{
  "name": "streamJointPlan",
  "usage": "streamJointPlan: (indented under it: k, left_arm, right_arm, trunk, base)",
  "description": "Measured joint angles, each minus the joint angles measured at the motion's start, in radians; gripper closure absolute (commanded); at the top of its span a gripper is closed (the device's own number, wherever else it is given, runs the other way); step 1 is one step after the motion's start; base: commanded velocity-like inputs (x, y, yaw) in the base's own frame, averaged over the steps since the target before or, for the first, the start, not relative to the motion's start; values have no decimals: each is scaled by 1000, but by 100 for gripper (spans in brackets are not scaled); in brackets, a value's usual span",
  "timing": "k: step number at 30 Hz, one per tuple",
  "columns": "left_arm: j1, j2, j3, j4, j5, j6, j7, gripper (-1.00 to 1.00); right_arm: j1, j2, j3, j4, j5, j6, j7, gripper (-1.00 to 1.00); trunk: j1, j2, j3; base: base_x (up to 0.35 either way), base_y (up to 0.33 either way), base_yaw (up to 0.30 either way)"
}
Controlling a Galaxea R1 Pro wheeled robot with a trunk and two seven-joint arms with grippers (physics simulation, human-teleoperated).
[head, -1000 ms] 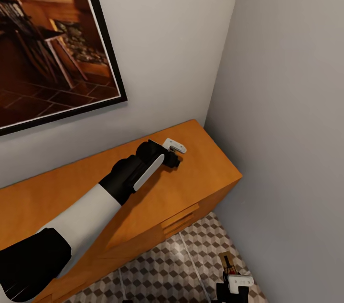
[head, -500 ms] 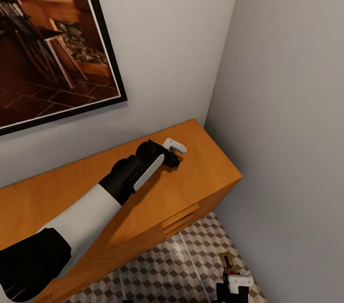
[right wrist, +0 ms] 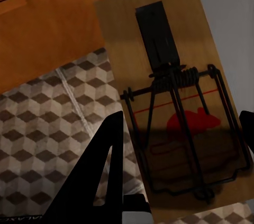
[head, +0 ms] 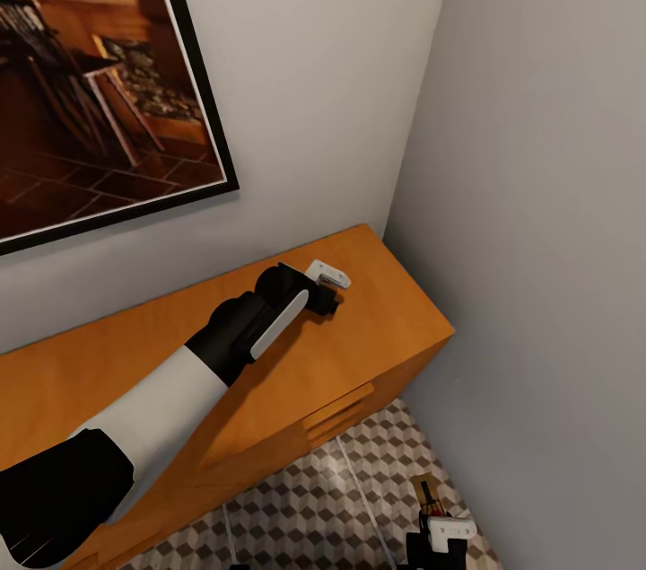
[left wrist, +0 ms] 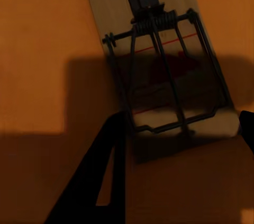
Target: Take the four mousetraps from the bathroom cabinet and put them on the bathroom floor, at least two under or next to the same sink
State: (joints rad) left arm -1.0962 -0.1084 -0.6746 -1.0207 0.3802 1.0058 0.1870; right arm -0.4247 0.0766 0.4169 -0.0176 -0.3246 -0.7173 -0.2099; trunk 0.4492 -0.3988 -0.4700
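Head view: we counted two mousetraps, one (left wrist: 164,70) on the cabinet (head: 386,319) between our left claw's (head: 327,283) parted fingers (not gripped), another (right wrist: 174,107) clamped in the right claw (head: 441,534).

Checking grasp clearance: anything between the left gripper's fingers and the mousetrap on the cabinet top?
Nothing. In the left wrist view the mousetrap lies flat on the cabinet, its near end between the two dark fingers; whether they touch it is unclear.
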Motion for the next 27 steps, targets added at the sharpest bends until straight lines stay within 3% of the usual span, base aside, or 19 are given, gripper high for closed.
streamJointPlan:
  k: [27]
  left_arm:
    - [0,-1,4,-7,-1,0,0,100]
  right_arm:
    - [-1,0,1,0,0,2,0,100]
  trunk:
    - [0,0,0]
  base:
    - [0,0,0]
